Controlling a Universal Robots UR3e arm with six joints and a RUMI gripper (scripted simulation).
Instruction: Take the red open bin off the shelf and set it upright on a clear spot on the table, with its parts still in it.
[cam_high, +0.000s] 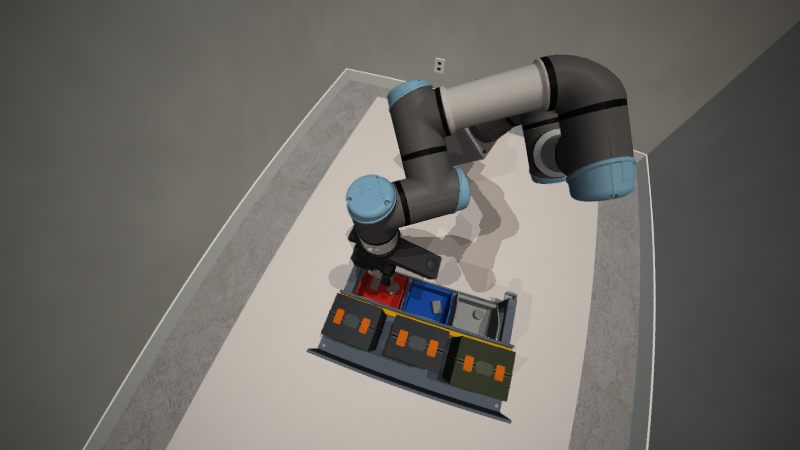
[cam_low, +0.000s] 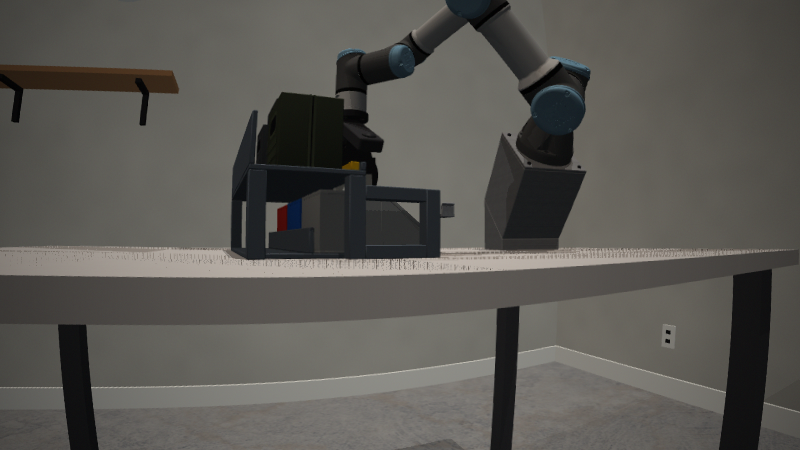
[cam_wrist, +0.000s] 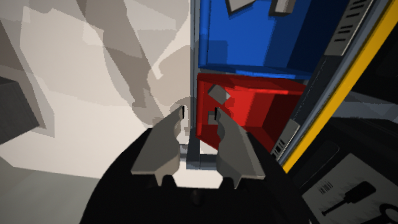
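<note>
The red open bin (cam_high: 380, 289) sits at the left end of the lower shelf of the dark rack (cam_high: 416, 335), with small grey parts (cam_high: 393, 288) in it. In the wrist view the red bin (cam_wrist: 245, 110) lies just ahead, with a grey part (cam_wrist: 218, 93) inside. My gripper (cam_wrist: 199, 107) is partly open and points down. Its fingers straddle the bin's near wall and the grey frame rail beside it, one finger inside the bin and one outside. They do not press on the wall. In the top view the gripper (cam_high: 384, 278) is low over the bin's back edge. From the side only a red sliver (cam_low: 282, 218) shows.
A blue bin (cam_high: 427, 302) and a grey bin (cam_high: 472, 311) stand right of the red one. Three closed cases (cam_high: 413, 342) sit on the upper shelf in front, over a yellow-edged rail (cam_wrist: 340, 85). The robot base (cam_low: 531, 195) stands behind the rack.
</note>
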